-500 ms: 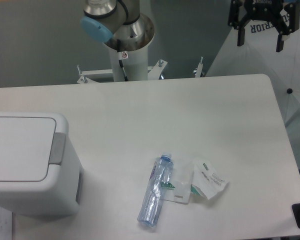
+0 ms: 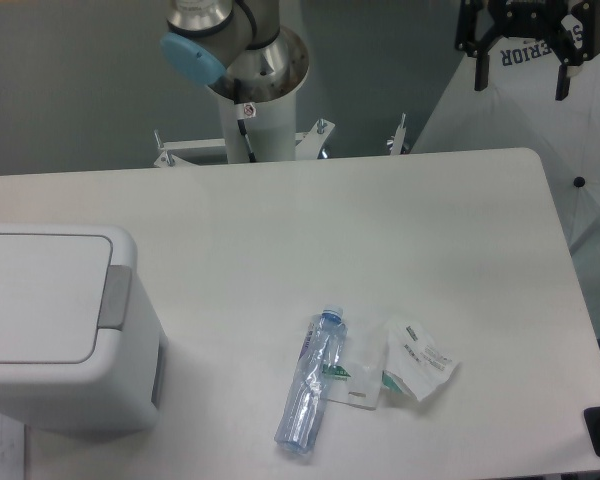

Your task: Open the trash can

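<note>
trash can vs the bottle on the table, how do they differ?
The trash can is far bigger than the bottle. The trash can is opaque white with a grey push tab; the bottle is clear with a blue cap. The trash can stands upright, lid shut; the bottle lies on its side. Both rest on the white table, untouched by the gripper.

You can read only "ERIOR", dark letters on the white panel (image 2: 525,75) behind the gripper (image 2: 521,80). Print on the crumpled wrappers (image 2: 417,366) and bottle label (image 2: 334,372) is too small to read.
</note>
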